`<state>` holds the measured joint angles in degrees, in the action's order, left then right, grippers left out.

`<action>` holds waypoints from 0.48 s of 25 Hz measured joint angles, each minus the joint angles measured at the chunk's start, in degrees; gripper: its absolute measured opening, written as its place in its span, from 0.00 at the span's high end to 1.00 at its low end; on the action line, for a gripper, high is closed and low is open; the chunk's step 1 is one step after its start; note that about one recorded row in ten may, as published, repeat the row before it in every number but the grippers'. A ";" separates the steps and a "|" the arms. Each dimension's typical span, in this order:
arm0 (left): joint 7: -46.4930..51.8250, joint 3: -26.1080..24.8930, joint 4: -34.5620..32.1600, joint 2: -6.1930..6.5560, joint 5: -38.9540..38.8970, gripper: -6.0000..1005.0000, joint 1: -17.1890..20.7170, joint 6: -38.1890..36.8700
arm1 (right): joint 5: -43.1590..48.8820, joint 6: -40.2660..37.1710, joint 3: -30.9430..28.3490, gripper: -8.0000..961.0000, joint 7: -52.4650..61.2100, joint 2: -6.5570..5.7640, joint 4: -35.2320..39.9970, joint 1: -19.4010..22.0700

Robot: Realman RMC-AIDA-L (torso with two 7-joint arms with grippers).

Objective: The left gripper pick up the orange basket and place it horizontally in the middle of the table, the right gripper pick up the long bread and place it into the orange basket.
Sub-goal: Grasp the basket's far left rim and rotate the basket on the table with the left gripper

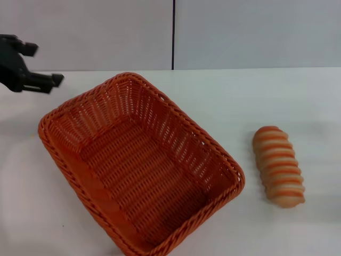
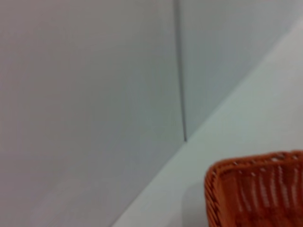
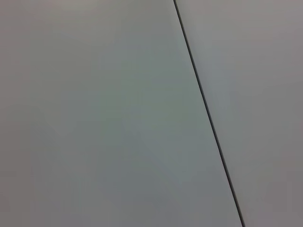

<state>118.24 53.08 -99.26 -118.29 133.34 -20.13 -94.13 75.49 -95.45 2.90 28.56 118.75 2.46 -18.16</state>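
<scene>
Lying empty on the white surface (image 1: 298, 96): the orange basket (image 1: 139, 166), sitting skewed, one corner pointing toward the far wall (image 1: 240, 32) and the opposite corner running out past the near edge of the head view. Resting flat to the robot's right of the basket, near but apart from its rim: the long bread (image 1: 278, 166), lengthwise roughly front to back. Hovering at the far left, above the surface and clear of the basket's far left rim: the left gripper (image 1: 33, 66), fingers (image 1: 49, 81) spread apart and grasping nothing. Showing in the left wrist view: only a basket corner (image 2: 258, 194) against wall and surface. Facing bare wall with its dark seam (image 3: 208, 113) in the right wrist view.
</scene>
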 joint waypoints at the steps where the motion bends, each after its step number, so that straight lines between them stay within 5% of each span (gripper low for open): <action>1: 0.00 0.00 0.00 0.00 0.00 0.19 0.00 0.00 | 0.00 0.13 0.00 0.39 0.00 -0.02 0.02 -0.06; 5: 2.30 7.50 -1.47 -0.35 9.26 0.19 -3.00 -1.79 | 0.00 0.87 -0.01 0.39 -0.03 -0.02 0.15 -0.52; 12: 5.82 18.08 -0.40 -0.51 12.37 0.19 -2.66 5.91 | 0.01 1.71 -0.09 0.39 -0.13 -0.01 0.26 -1.45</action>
<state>124.05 71.17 -99.67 -118.80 145.71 -22.80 -88.22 75.50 -93.75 2.81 28.43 118.74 2.73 -19.61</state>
